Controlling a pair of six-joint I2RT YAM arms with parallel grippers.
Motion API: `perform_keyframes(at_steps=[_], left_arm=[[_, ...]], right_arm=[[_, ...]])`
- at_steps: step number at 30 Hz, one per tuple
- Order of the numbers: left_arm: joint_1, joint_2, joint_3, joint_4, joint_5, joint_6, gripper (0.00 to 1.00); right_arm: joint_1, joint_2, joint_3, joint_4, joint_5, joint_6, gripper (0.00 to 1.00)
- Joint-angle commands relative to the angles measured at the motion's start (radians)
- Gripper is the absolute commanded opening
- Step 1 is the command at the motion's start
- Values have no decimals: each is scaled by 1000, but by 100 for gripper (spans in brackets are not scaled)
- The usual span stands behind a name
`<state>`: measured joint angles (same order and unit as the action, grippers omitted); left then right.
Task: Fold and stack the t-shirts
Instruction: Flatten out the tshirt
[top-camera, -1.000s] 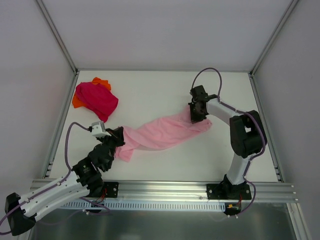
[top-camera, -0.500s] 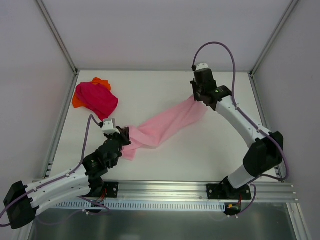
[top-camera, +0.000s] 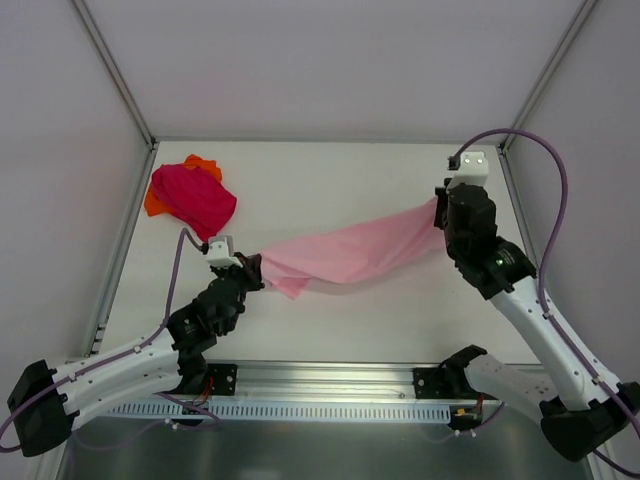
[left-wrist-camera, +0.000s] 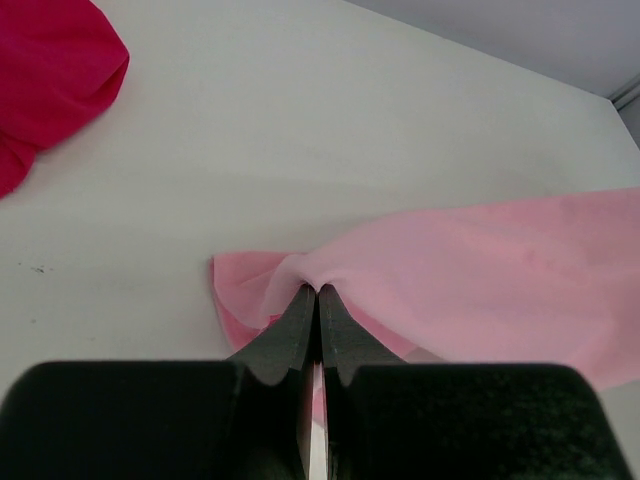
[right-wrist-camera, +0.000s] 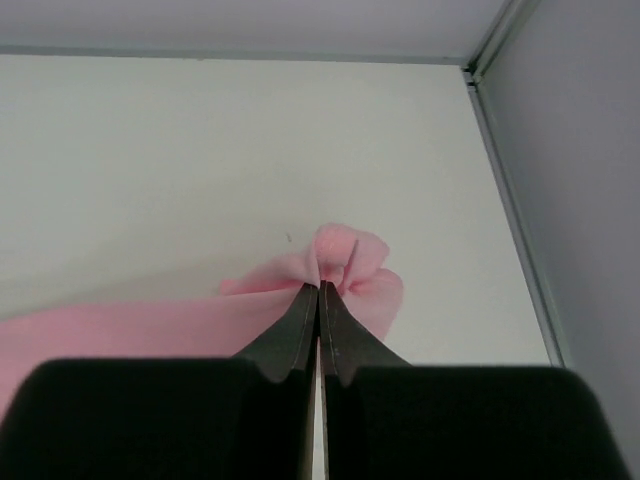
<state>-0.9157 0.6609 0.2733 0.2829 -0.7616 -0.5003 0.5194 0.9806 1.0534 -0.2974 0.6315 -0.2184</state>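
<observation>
Right gripper swung outward, tautening light pink t-shirt; left gripper clenched its other end, right likewise. Even tension seemed advisable.

The desk has a flat, matt white top. It is enclosed on three sides by plain pale grey walls: a back wall, a left wall and a right wall. Slim aluminium posts run up the two rear corners. A metal strip edges the desk where it meets the right wall. A slotted aluminium rail spans the near edge, and a grey surface lies below it. Lighting is even and diffuse, with soft shadows only.
</observation>
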Motion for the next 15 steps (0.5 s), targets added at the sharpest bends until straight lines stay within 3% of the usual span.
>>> perform_keyframes(at_steps=[1, 2, 3, 5, 6, 9, 15], left_arm=[[-2, 11, 30, 58, 16, -1, 0], [-2, 12, 30, 61, 18, -1, 0], [-2, 14, 29, 64, 18, 0, 0], [-2, 22, 26, 73, 15, 9, 0], [-2, 23, 27, 75, 12, 12, 0], [-2, 25, 27, 75, 2, 22, 0], [-2, 28, 24, 93, 19, 20, 0]], right_arm=[[11, 13, 98, -263, -221, 146, 1], [17, 42, 115, -363, -346, 174, 1], [63, 37, 94, -368, -371, 188, 3], [126, -12, -46, -269, -421, 206, 19], [155, -75, -93, -225, -462, 211, 71], [159, -144, -194, -108, -544, 177, 99], [159, -28, -139, -151, -307, 166, 100]])
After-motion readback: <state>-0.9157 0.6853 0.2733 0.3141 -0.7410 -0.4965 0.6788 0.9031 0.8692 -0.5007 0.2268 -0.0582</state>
